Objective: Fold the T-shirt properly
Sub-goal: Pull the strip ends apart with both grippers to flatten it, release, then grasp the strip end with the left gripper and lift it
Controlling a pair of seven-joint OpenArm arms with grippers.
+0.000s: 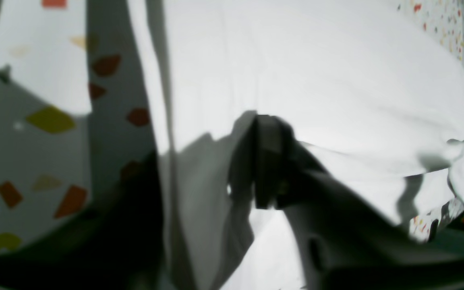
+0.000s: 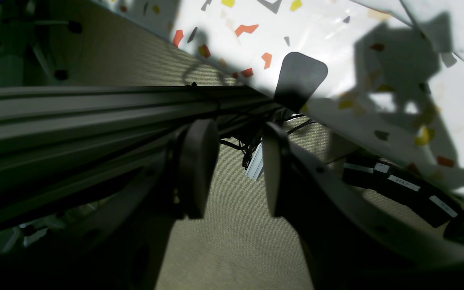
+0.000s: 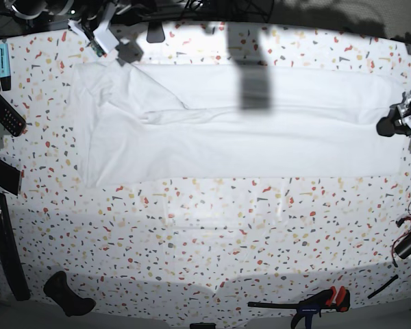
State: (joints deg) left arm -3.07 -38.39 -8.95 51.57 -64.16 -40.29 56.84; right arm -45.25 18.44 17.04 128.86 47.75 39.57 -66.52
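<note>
Left jaws are closing on the T-shirt (image 1: 296, 72) edge, presumably to fold it. Right jaws stand apart, empty, beyond the tabletop (image 2: 336, 36).

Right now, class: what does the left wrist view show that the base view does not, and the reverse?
Left wrist only: a close look at the left gripper closing on a raised edge of the T-shirt.
Base only: the whole T-shirt folded in a long strip, a clamp at the near edge, and a marker.
Both: white fabric on the speckled tabletop.
</note>
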